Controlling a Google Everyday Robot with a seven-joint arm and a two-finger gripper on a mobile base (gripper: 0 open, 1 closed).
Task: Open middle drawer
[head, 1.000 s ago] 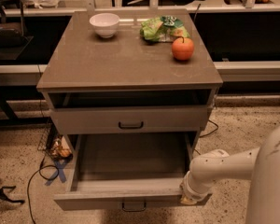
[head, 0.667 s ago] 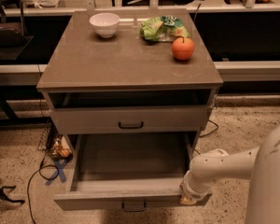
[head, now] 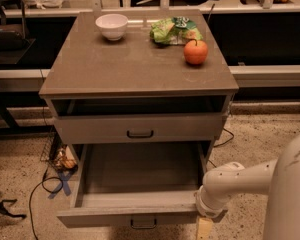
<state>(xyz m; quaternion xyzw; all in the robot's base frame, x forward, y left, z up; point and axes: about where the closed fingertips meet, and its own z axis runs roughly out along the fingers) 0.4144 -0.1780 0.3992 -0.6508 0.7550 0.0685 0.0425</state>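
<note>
The middle drawer (head: 135, 215) is pulled far out of the grey cabinet (head: 140, 64). Its low flat front faces me, with a small black bar handle (head: 143, 224) at centre, and the plain grey box inside (head: 140, 171) is empty. My white arm (head: 240, 181) comes in from the right. My gripper (head: 205, 226) is at the right end of the drawer front, at the frame's bottom edge and mostly hidden by the wrist. The top drawer (head: 140, 128), with its own black handle, stands above with a dark gap over it.
On the cabinet top are a white bowl (head: 112, 25), a green snack bag (head: 174, 30) and an orange fruit (head: 196, 52). Cables and a small wire basket (head: 57, 156) lie on the floor at the left. Dark benches run behind the cabinet.
</note>
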